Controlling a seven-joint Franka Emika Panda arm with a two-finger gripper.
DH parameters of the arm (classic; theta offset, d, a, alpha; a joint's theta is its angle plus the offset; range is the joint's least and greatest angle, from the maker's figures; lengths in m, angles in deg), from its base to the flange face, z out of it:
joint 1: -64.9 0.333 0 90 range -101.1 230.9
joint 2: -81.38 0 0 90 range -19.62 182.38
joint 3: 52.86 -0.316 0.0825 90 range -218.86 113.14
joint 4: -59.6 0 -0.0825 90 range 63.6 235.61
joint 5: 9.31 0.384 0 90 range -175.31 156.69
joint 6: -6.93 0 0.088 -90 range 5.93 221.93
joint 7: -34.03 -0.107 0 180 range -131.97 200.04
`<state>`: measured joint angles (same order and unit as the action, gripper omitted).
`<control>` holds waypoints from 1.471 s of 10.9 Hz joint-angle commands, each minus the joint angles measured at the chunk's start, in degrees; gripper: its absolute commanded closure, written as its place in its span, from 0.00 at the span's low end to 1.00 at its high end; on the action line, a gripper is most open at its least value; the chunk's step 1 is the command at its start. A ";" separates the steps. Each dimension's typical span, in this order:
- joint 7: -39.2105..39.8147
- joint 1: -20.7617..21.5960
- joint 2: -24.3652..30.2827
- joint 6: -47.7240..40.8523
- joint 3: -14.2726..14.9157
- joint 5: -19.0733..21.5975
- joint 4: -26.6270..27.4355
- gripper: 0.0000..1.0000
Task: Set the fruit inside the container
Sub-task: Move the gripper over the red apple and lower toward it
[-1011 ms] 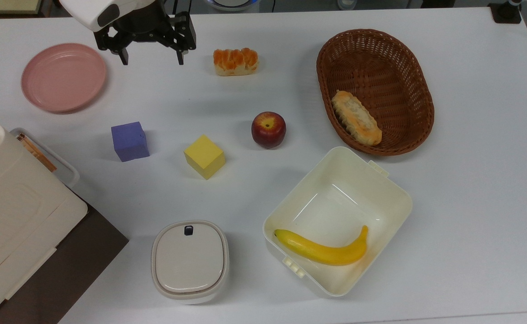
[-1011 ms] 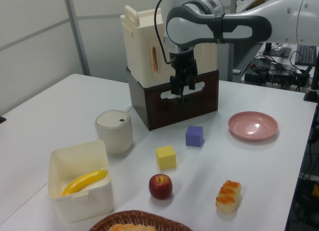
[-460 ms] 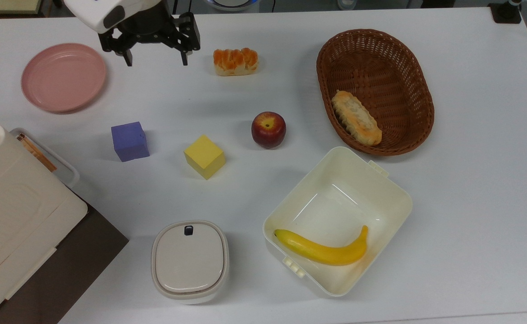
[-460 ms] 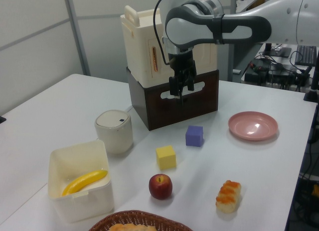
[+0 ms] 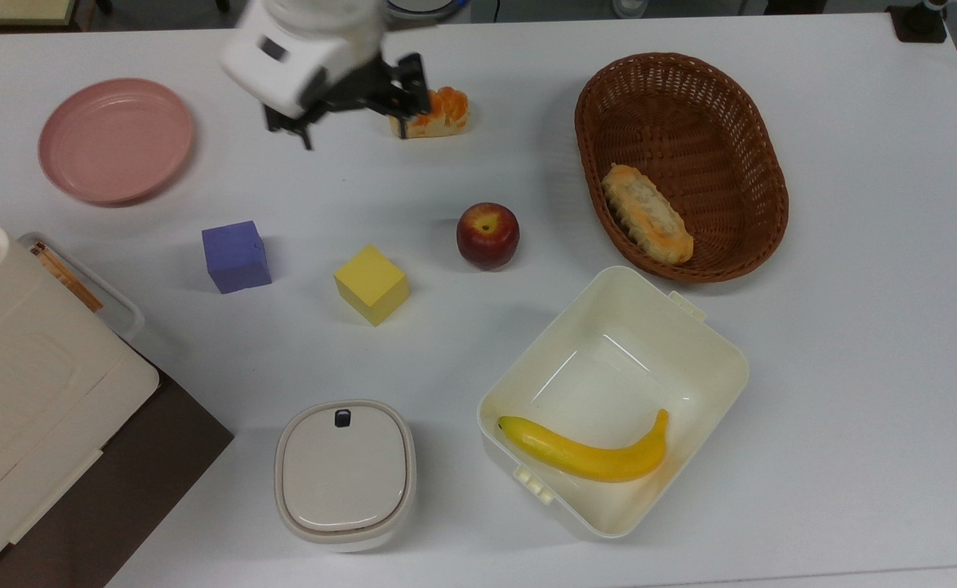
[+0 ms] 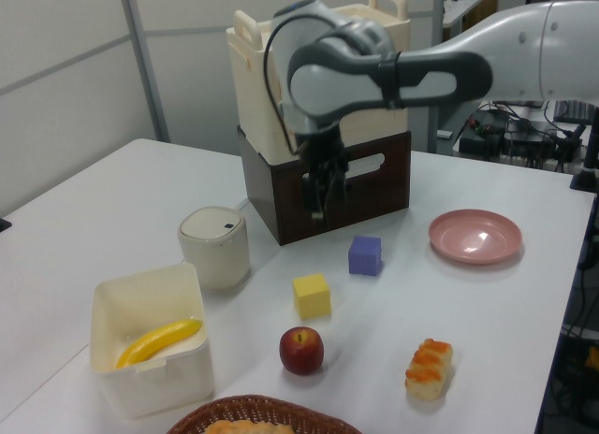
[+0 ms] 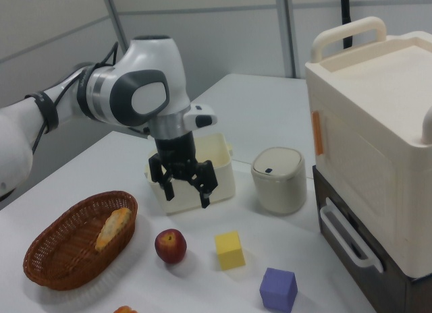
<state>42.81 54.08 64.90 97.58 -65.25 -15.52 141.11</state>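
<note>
The fruit, a dark-red apple [image 5: 487, 235] [image 6: 301, 350] [image 7: 171, 245], sits alone near the middle of the white table. The container, a cream-white square tub [image 5: 619, 357] [image 6: 140, 298] [image 7: 221, 170], stands toward the top view's lower right of the apple and has a yellow banana [image 5: 585, 455] [image 6: 157, 341] in it. My gripper [image 5: 355, 138] [image 6: 317, 208] [image 7: 187, 196] hangs open and empty above the table. In the top view it is up and to the left of the apple, beside the orange-topped bread [image 5: 439, 113]. The right view has it in front of the tub.
A brown wicker basket [image 5: 691, 106] holding a bread roll [image 5: 647, 214] stands at the top view's upper right. A yellow cube [image 5: 371, 284], a purple cube [image 5: 236, 256], a pink plate [image 5: 115, 139], a lidded white box [image 5: 344, 474] and a big cream case [image 5: 21, 392] occupy the top view's left.
My gripper has swung toward the top view's right, from beside the pink plate to beside the orange-topped bread, and it sits lower in the left view. Nothing on the table moved.
</note>
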 commanded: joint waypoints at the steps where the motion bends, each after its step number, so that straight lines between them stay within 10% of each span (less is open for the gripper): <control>1: 0.54 4.74 -1.62 -0.12 0.35 -0.03 1.99 0.00; 16: -1.66 14.24 -14.37 8.31 0.70 -4.25 4.80 0.00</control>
<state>42.08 66.95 51.13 103.26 -65.38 -18.60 145.51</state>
